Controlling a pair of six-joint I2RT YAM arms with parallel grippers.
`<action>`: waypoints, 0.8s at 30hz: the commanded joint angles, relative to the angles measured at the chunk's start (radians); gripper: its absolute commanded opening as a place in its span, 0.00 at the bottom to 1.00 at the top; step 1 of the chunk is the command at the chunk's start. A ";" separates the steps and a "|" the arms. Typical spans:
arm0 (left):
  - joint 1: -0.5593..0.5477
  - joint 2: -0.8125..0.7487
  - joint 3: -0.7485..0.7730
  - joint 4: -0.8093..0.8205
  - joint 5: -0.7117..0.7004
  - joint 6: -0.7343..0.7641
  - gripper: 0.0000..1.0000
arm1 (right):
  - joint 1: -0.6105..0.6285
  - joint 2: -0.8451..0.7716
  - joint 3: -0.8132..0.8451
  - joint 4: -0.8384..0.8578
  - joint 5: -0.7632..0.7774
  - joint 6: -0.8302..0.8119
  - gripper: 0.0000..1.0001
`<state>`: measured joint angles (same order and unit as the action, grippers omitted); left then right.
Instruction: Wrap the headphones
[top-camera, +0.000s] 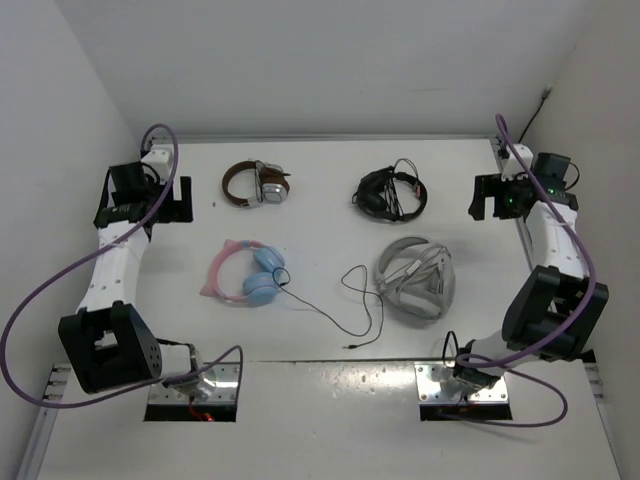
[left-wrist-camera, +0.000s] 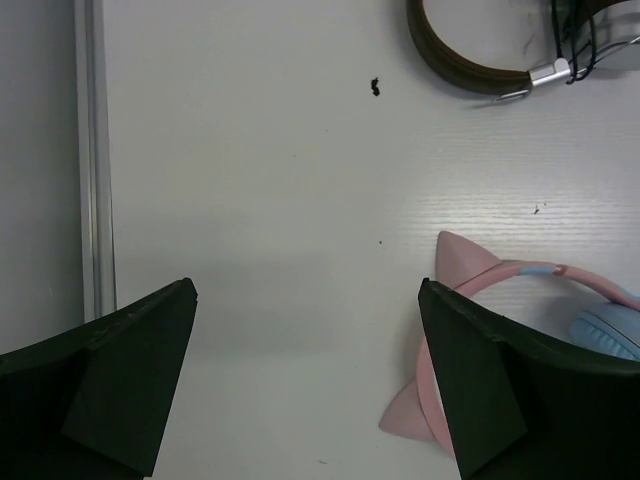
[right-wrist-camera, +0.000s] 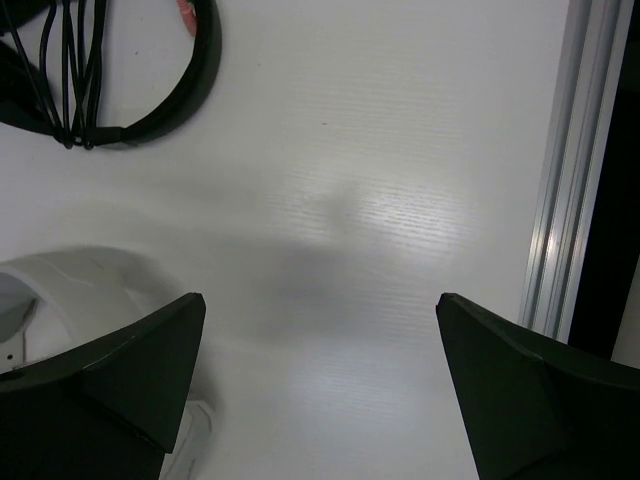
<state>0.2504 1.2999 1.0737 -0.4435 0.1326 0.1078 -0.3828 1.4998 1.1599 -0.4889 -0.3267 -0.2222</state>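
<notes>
The headphones (top-camera: 245, 272), with a pink cat-ear headband and light blue earcups, lie flat at the table's left centre. Their thin black cable (top-camera: 318, 309) trails loose to the right and ends near the front edge. My left gripper (top-camera: 143, 211) hangs open above the table to the upper left of them, holding nothing. In the left wrist view its gripper (left-wrist-camera: 307, 287) spans bare table, with the pink headband (left-wrist-camera: 520, 274) just beyond the right finger. My right gripper (top-camera: 500, 197) is open and empty at the far right, and in its own view it (right-wrist-camera: 320, 298) shows only table between the fingers.
Brown-banded headphones (top-camera: 255, 183) lie at the back left, also showing in the left wrist view (left-wrist-camera: 470, 72). Black headphones (top-camera: 390, 192) (right-wrist-camera: 150, 115) lie at the back centre. Grey-white headphones (top-camera: 415, 278) (right-wrist-camera: 70, 272) sit right of centre. Aluminium rails (left-wrist-camera: 92, 150) (right-wrist-camera: 565, 170) line both table sides.
</notes>
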 joint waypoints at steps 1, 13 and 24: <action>0.007 -0.059 0.009 0.022 0.052 0.013 1.00 | -0.024 -0.038 0.030 -0.034 -0.072 -0.028 1.00; 0.007 -0.109 -0.038 -0.119 0.131 0.093 1.00 | 0.045 -0.096 0.021 -0.134 -0.155 -0.105 1.00; 0.014 -0.131 -0.126 -0.311 0.142 0.237 0.80 | 0.457 -0.236 -0.078 -0.089 0.009 -0.062 1.00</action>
<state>0.2623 1.1648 0.9215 -0.7158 0.2531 0.2939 -0.0261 1.2995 1.1034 -0.6060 -0.3801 -0.2996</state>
